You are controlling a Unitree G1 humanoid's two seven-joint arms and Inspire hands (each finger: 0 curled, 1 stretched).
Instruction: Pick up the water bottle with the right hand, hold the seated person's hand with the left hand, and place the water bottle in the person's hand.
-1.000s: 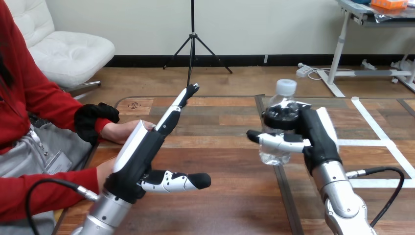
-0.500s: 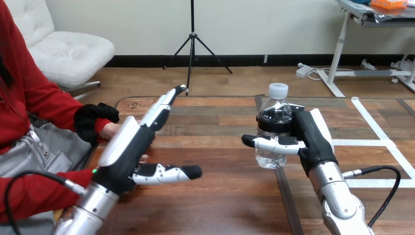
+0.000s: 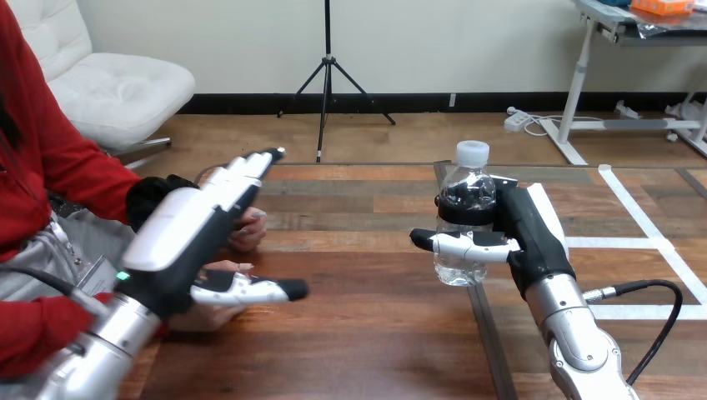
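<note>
Two steps look left to do. The water bottle [image 3: 468,177] is already picked up: it stands upright at the right, seemingly clear of the tabletop [image 3: 367,321], with the right hand [image 3: 518,242] clamping its fingers round the bottle's middle. At the left, the left hand [image 3: 179,237], fingers straight and apart, hovers over the person's far hand [image 3: 248,230] and the person's near hand [image 3: 208,315]; no hold is visible. Next, those fingers should close gently on one hand before the bottle travels left.

No readable txt, nos. or signs, nothing legible on water bottle [image 3: 467,177], nothing legible on wooden table [image 3: 375,321].
</note>
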